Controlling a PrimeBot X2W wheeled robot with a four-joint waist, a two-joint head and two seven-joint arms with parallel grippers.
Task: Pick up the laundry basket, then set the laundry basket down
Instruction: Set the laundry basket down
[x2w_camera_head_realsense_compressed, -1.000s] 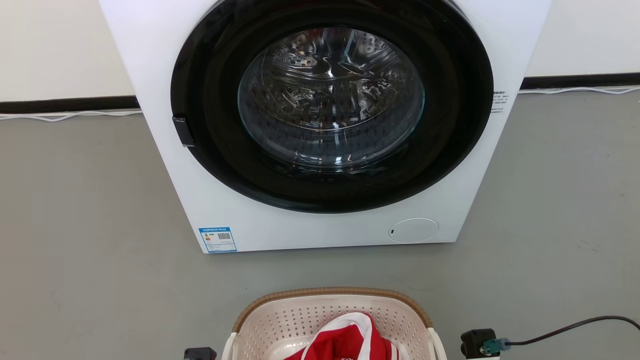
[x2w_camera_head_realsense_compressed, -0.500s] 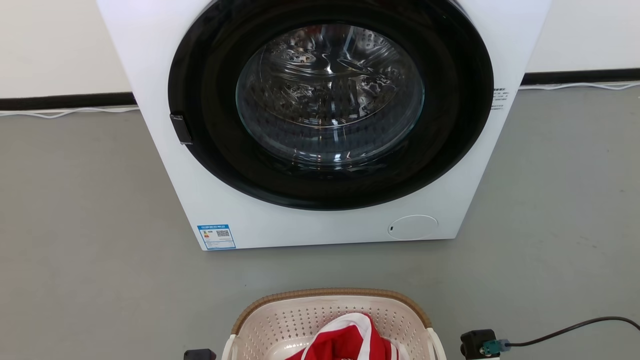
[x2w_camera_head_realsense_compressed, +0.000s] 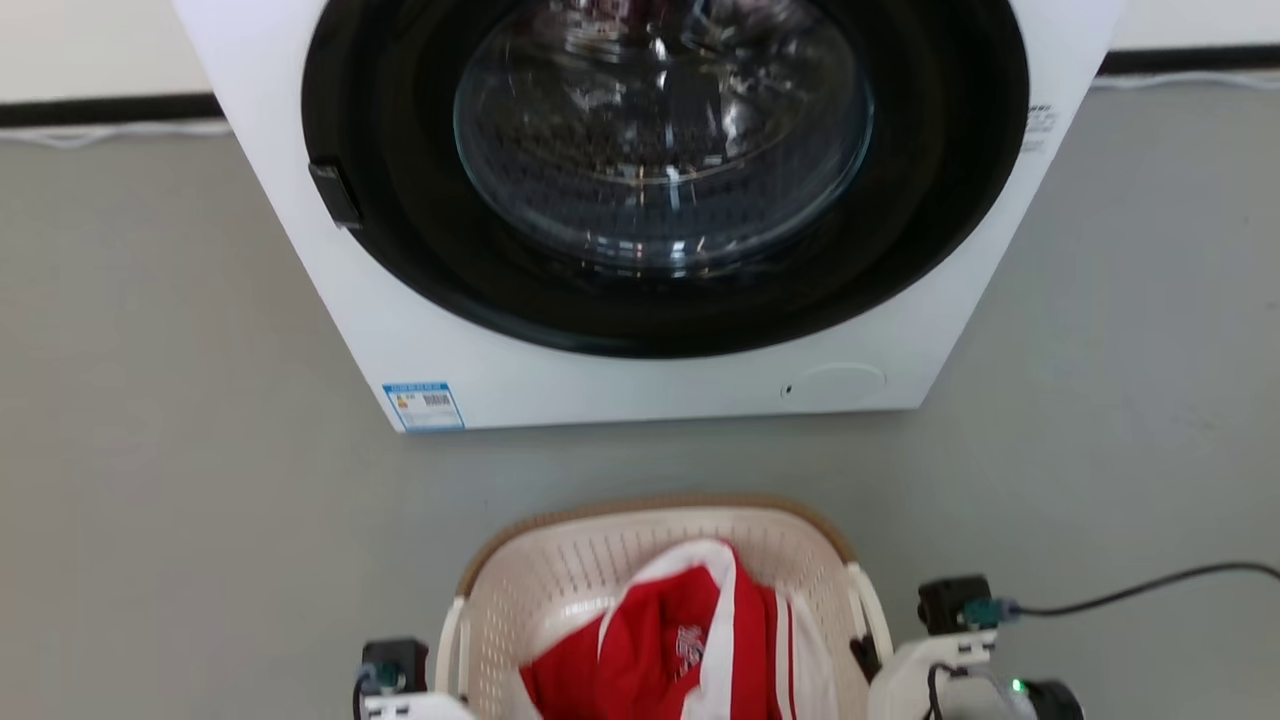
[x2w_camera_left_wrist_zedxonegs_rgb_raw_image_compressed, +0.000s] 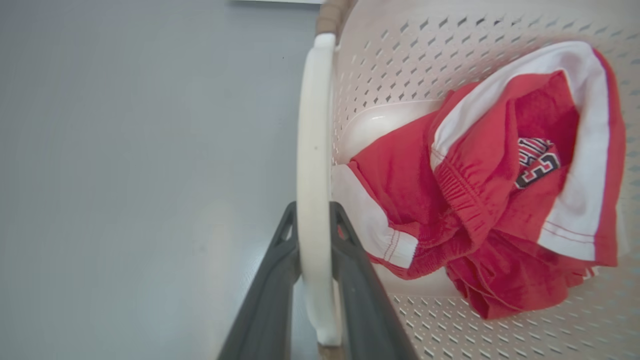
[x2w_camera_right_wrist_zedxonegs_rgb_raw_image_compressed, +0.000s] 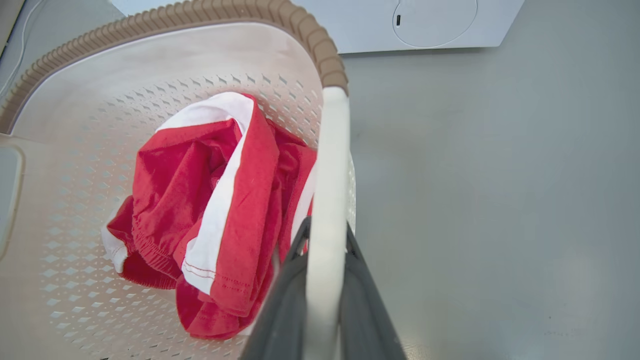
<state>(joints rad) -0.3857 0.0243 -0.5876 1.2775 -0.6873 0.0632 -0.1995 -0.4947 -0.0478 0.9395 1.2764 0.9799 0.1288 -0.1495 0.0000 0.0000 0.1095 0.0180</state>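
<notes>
The laundry basket (x2w_camera_head_realsense_compressed: 560, 570) is cream perforated plastic with a brown woven-look rim, at the bottom middle of the head view, in front of the washing machine. A red and white garment (x2w_camera_head_realsense_compressed: 680, 650) lies in it. My left gripper (x2w_camera_left_wrist_zedxonegs_rgb_raw_image_compressed: 314, 215) is shut on the basket's white left loop handle (x2w_camera_left_wrist_zedxonegs_rgb_raw_image_compressed: 312, 125), one dark finger on each side. My right gripper (x2w_camera_right_wrist_zedxonegs_rgb_raw_image_compressed: 326, 230) is shut the same way on the right loop handle (x2w_camera_right_wrist_zedxonegs_rgb_raw_image_compressed: 332, 150). In the head view the left gripper (x2w_camera_head_realsense_compressed: 440, 670) and right gripper (x2w_camera_head_realsense_compressed: 868, 655) flank the basket. Whether the basket rests on the floor I cannot tell.
A white front-loading washing machine (x2w_camera_head_realsense_compressed: 400, 330) with a shut round dark door (x2w_camera_head_realsense_compressed: 660, 170) stands a short way beyond the basket. A black cable (x2w_camera_head_realsense_compressed: 1130, 590) runs off to the right from my right wrist. Grey floor (x2w_camera_head_realsense_compressed: 150, 450) lies on both sides.
The whole head view has shifted: the washing machine sits higher and looks larger, and more of the basket and both wrists show. The camera moved. Both grippers hold the handles as before.
</notes>
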